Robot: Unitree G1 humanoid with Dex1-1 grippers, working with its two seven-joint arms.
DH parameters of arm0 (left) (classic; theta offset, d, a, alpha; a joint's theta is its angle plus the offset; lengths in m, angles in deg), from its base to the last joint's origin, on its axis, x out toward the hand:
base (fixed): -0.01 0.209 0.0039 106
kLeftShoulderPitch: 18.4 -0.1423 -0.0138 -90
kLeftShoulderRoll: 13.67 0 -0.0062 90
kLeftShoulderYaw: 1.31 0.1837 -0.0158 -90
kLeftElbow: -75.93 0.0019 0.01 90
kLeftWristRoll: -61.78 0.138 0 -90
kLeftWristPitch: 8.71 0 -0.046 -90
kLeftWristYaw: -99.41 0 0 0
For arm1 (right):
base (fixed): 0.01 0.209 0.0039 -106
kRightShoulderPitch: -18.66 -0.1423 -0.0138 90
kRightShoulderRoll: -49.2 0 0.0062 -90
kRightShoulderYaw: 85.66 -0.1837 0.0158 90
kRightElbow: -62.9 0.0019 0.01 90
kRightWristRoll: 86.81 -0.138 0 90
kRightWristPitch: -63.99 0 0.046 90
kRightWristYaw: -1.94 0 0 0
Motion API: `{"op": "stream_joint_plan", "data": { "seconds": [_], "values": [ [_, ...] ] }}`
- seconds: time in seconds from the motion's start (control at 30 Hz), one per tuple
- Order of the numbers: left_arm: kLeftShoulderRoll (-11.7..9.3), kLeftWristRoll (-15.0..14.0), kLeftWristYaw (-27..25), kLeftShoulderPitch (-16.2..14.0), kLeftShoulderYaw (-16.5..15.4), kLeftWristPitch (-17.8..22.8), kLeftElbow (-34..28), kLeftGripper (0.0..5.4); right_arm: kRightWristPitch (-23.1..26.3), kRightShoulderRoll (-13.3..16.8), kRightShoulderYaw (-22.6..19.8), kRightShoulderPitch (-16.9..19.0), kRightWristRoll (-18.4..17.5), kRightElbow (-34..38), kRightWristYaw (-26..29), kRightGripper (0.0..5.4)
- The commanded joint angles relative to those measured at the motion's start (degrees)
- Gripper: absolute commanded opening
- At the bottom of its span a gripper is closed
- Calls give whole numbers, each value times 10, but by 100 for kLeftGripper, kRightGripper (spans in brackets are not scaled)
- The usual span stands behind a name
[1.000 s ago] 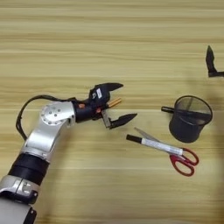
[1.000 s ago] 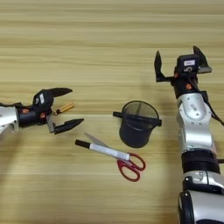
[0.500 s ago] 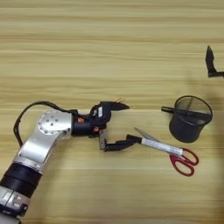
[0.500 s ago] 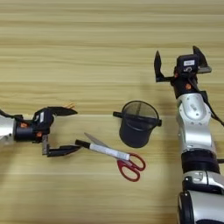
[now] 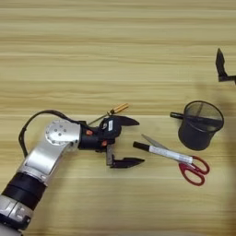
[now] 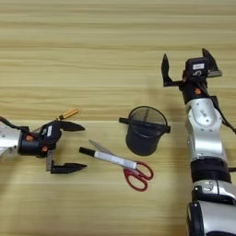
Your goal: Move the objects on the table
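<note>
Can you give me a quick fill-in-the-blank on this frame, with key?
1. The white marker lies across the blades of the red-handled ____.
2. The left gripper has its fingers ____, pointing toward the marker's black cap.
3. The orange-handled screwdriver lies just beyond the ____ gripper.
4. The right gripper is held beyond the black mesh ____, touching nothing.

Missing words: scissors; open; left; pen cup

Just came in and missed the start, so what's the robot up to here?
The left gripper hangs with jaws wide open just left of the white marker, which lies across the red-handled scissors. It grips nothing. The orange-handled screwdriver lies just behind it. The black mesh pen cup stands upright to the right. The right gripper is parked, open, further back on the table.
</note>
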Motion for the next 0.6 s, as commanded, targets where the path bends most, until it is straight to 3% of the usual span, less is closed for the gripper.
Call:
{"op": "stream_joint_plan", "data": {
  "seconds": [0.03, 0.43, 0.6],
  "values": [
    [4, 12, -2, 18, 11, 1, 19, 538, -1, -2, 2, -3, -3, 6, 0, 540],
    [9, 26, -7, 29, 30, -15, 49, 538, -1, -5, 3, -4, -3, 5, 1, 540],
    [13, 31, -8, 34, 34, -20, 64, 489, -1, -5, 3, -5, -3, 3, 1, 540]
  ]
}}
